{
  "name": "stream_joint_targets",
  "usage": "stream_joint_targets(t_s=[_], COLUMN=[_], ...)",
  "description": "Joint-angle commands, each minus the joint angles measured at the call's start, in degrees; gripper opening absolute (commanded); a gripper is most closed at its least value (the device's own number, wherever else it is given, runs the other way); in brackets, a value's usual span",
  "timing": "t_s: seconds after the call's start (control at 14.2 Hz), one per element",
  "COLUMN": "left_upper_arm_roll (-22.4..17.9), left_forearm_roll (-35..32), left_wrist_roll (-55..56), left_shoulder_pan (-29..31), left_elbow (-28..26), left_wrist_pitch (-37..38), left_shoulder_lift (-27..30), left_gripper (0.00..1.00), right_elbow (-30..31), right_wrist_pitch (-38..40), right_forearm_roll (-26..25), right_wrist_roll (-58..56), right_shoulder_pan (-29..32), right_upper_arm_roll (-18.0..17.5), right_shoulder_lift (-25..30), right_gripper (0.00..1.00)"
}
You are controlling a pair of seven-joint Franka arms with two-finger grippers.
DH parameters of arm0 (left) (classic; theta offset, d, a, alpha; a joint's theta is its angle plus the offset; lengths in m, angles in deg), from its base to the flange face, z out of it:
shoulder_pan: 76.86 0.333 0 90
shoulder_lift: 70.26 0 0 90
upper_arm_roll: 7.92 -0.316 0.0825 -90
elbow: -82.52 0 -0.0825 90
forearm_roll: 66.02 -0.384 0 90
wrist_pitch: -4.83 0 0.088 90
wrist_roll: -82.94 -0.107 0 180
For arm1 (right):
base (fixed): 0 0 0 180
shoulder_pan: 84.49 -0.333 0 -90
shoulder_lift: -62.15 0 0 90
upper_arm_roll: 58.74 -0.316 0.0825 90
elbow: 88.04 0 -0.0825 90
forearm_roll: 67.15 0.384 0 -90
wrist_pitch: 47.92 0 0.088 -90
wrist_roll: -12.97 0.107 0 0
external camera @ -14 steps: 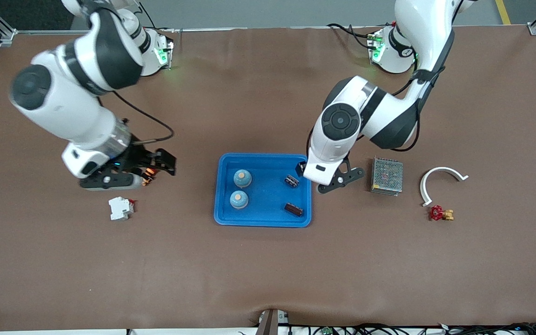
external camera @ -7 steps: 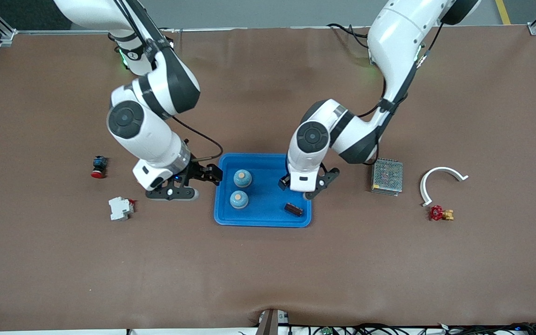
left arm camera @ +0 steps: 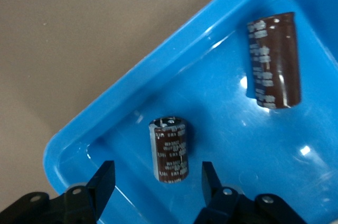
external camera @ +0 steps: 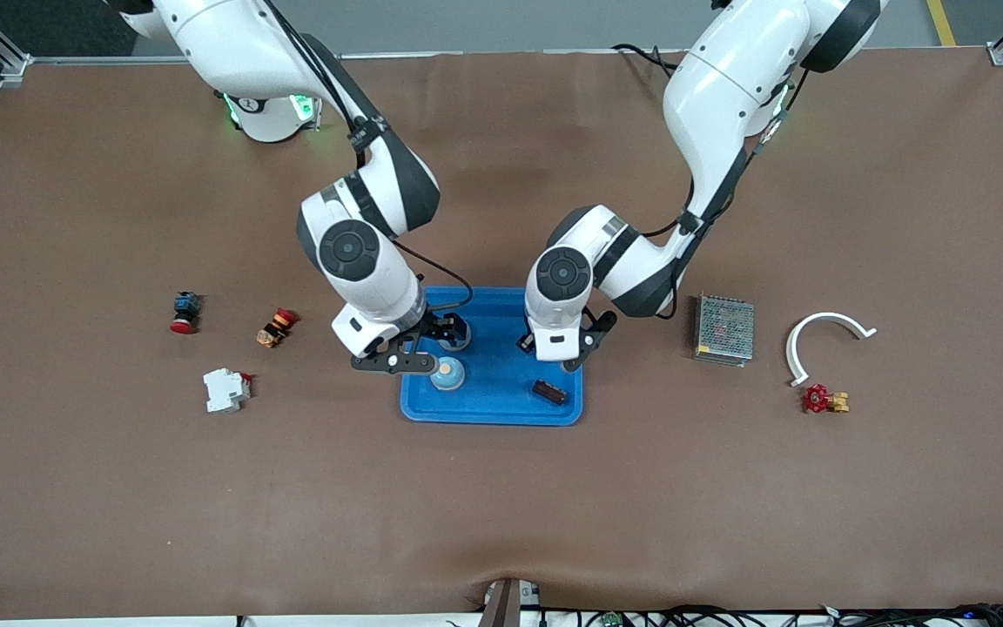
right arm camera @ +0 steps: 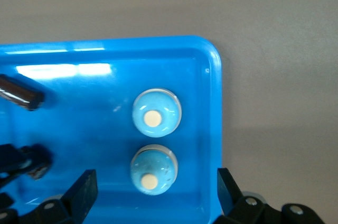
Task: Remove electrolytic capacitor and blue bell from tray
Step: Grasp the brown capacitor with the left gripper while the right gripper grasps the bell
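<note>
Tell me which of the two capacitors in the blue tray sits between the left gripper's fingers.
The shorter capacitor, lying directly ahead of the open left gripper. The longer capacitor lies apart, nearer the front camera.

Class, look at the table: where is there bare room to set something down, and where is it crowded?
Free: the wide brown stretch nearer the front camera than the blue tray, and the table's corners. Crowded: the tray, where the right tool hangs over the bells and the left tool over a capacitor.
</note>
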Motion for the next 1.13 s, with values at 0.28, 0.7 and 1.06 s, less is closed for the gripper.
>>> stream_joint_targets(t_s=[0.28, 0.7, 1.06], left_upper_arm_roll=[-0.54, -0.63, -1.60], left_forearm_roll=[-1.20, -1.29, -3.22], left_wrist_roll=[1.79, 0.65, -4.08], left_shoulder_pan=[-0.82, -0.30, 1.28], left_elbow=[1.01, 1.36, 1.63], left_wrist_pitch=[-0.05, -0.05, 2.92], left_shoulder_lift=[-1.68, -1.51, 4.80], left_gripper=[0.55, 0.00, 0.00], right_elbow=[-0.78, -1.14, -1.14], right_wrist_pitch=[-1.35, -1.53, -3.55], right_forearm_roll=[-1.57, -1.22, -0.87], right_wrist_roll=[0.68, 0.07, 0.24], right_shoulder_pan=[-1.53, -2.14, -3.90], right_upper_arm_roll=[0.57, 0.48, 0.39], right_shoulder_lift=[-4.15, -6.35, -7.67], right_gripper=[1.00, 1.00, 1.00])
